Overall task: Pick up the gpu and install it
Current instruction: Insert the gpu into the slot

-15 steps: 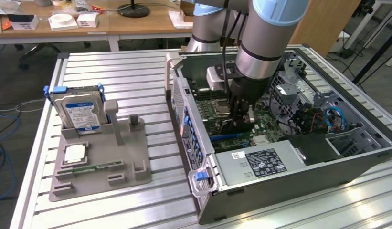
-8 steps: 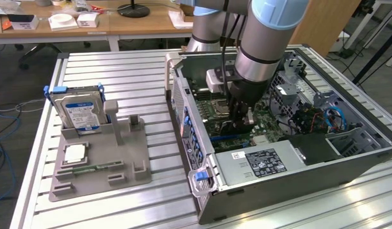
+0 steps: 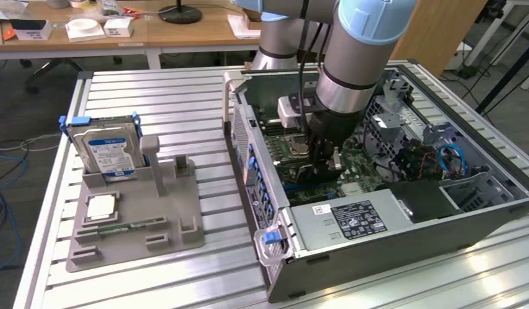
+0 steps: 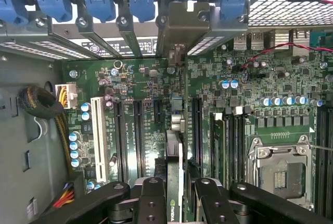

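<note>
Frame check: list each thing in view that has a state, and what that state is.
gpu: edge-on between the jaws, bracket up at the case's rear slots, above the motherboard.
gripper: shut on the gpu, down inside the case.
computer case: on its side, side panel off.
CPU socket: empty.
hard drive: upright in the grey holder.
</note>
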Tool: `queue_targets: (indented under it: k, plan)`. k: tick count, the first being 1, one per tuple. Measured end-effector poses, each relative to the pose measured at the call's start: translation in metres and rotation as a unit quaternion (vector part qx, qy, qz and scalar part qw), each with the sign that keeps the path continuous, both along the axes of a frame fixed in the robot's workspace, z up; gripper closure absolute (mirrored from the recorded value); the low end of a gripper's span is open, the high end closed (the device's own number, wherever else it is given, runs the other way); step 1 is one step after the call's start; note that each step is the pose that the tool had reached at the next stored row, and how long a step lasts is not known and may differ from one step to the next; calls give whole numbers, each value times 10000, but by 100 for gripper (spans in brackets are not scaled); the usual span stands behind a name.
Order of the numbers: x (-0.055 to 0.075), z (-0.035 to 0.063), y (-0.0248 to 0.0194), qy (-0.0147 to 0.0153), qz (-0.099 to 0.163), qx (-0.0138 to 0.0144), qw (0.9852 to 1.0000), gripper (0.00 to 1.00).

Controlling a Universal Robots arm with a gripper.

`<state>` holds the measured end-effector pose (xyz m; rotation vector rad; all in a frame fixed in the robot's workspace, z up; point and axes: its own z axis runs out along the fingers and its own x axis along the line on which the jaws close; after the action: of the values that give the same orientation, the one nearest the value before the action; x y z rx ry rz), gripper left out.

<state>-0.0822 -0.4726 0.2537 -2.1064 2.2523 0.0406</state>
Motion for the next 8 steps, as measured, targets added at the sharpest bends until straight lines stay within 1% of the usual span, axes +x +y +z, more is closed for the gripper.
queue_targets:
  k: [8]
  plan:
    - [-24,-7,1,-1,1,3,10000,74]
